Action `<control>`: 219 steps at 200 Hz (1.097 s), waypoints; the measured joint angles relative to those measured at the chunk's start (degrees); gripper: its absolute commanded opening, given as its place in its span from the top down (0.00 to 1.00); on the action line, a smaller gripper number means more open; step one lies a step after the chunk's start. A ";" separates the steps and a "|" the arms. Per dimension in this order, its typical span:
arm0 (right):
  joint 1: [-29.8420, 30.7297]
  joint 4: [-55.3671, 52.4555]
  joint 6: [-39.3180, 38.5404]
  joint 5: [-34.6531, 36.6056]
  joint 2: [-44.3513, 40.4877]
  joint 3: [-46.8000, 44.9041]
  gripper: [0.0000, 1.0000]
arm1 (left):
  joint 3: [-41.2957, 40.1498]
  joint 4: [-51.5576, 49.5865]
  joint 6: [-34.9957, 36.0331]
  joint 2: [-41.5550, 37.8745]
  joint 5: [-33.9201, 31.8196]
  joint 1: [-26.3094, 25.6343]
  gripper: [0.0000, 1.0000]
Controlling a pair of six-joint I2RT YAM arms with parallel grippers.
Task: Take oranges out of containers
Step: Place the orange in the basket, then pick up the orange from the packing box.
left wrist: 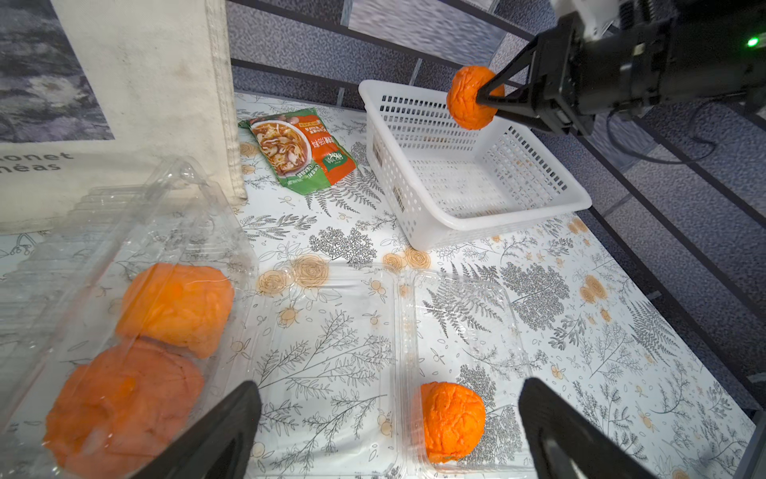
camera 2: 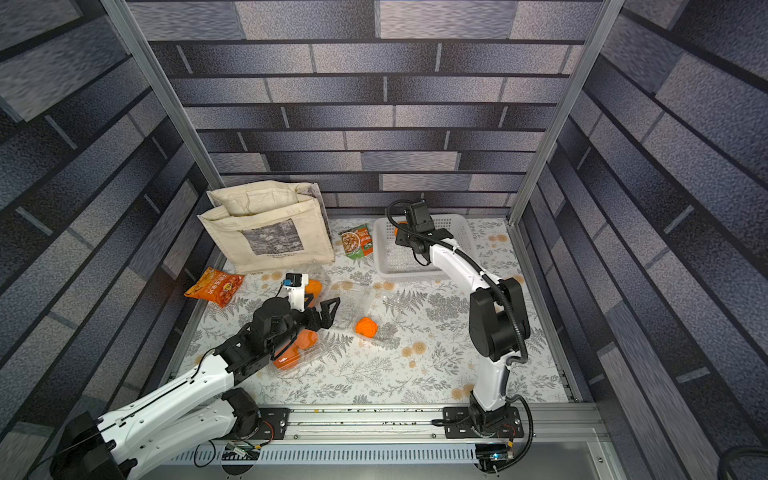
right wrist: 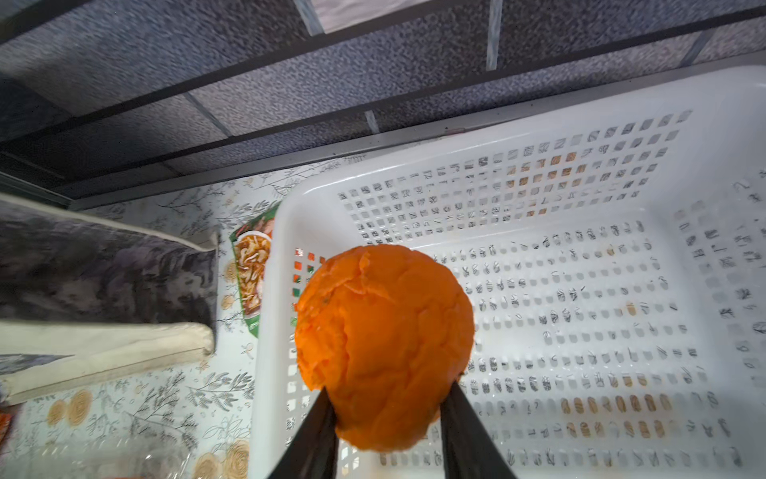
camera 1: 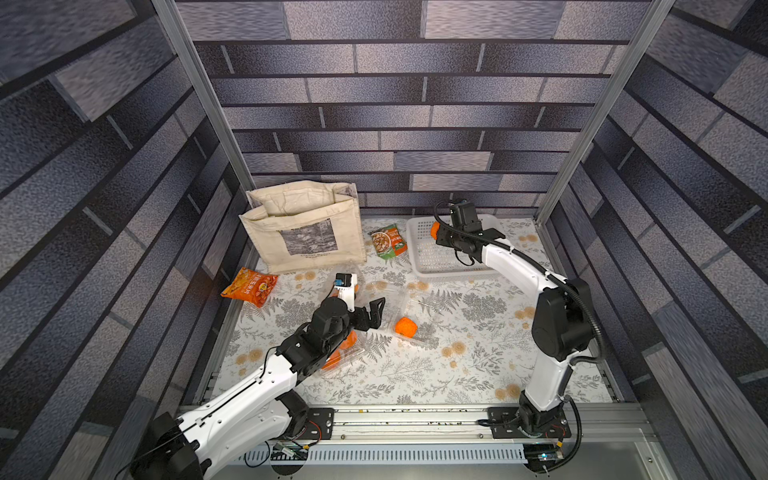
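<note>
Aloft, right jaws gripping orange above basket rim, left jaws wide above container.

Six oranges can be counted across the views, two of them half hidden under the left arm in both top views. There are also three clear containers, two snack packets, one cloth bag and one white basket.

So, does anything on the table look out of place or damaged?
Nothing is spilled. Only the closed container looks odd: its two oranges look distorted through the plastic.
</note>
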 measured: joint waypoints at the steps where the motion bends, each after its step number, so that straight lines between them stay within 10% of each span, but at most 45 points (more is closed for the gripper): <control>1: -0.09 -0.13 -0.02 -0.24 0.24 0.24 0.80 | -0.02 0.00 0.00 -0.02 0.00 0.00 0.00; 36: -1.77 -3.65 -0.44 -2.10 4.22 4.59 0.44 | -1.79 -0.09 -0.02 -1.38 -0.20 0.02 0.00; 90: -1.75 -4.63 -3.19 -5.05 4.79 6.62 0.17 | -2.25 -0.28 -0.02 -1.53 -0.20 0.26 0.00; 155: -0.17 -4.02 -6.12 -6.19 -6.29 -4.02 0.17 | -2.25 -1.42 -0.04 -1.57 -0.13 2.40 0.00; 219: 16.50 -1.29 -2.91 -7.63 -28.15 -31.85 0.21 | -2.23 -2.23 -0.85 -2.67 0.07 3.45 0.00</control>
